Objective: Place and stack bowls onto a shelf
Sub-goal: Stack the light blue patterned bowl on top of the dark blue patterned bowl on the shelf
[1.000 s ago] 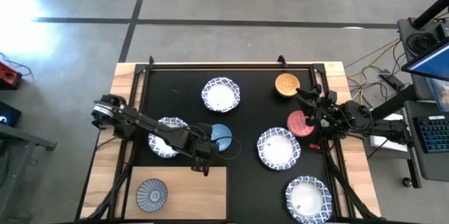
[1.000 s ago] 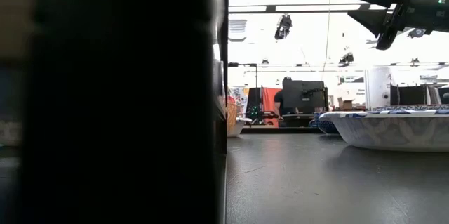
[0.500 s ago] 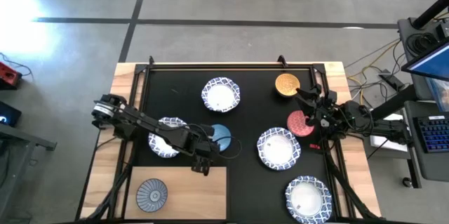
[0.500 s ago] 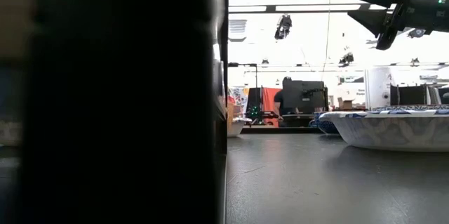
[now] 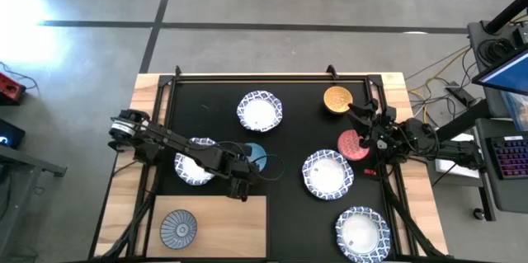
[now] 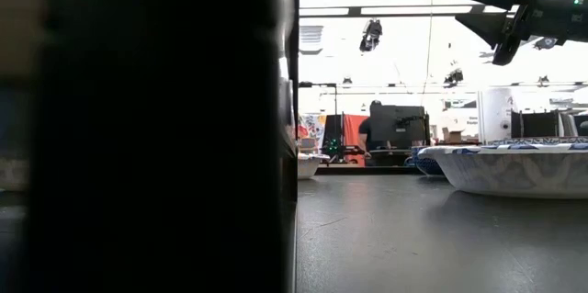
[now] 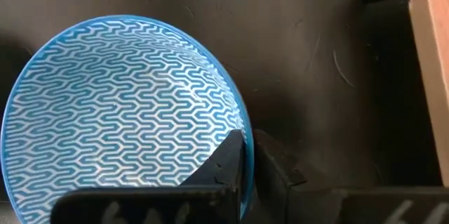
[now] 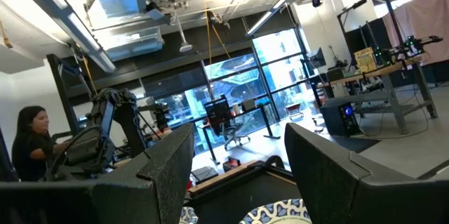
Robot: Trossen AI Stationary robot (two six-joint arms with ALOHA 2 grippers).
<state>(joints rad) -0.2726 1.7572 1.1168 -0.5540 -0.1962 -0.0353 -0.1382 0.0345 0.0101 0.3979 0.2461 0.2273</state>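
Left gripper [image 5: 244,174]: reached to the middle of the black mat [image 5: 210,102], its fingers [image 7: 231,157] pressed together on the rim of the light blue bowl [image 7: 119,112], one inside and one outside.
Light blue bowl: sat near the mat's centre, just beyond the shelf's far edge, partly hidden under the left gripper in the high view.
Right gripper [image 5: 363,123]: hovered above the right edge of the mat, fingers [image 8: 168,157] apart and holding nothing.
Shelf [image 5: 223,228]: light-wood board at the table's front left corner.
Grey-purple bowl [image 5: 178,228]: rested alone on the shelf's left part.
White bowls with blue rims: one [image 5: 195,162] toward the mat's left edge under the left arm, one [image 5: 260,111] near the far edge, one [image 5: 327,173] right of centre, one [image 5: 361,232] at the front right corner.
Golden yellow bowl [image 5: 337,99]: toward the far right corner.
Red-pink bowl [image 5: 352,144]: near the right edge, beside the right gripper.
Low view: mostly blocked by a dark shape; a white bowl stood on the right.
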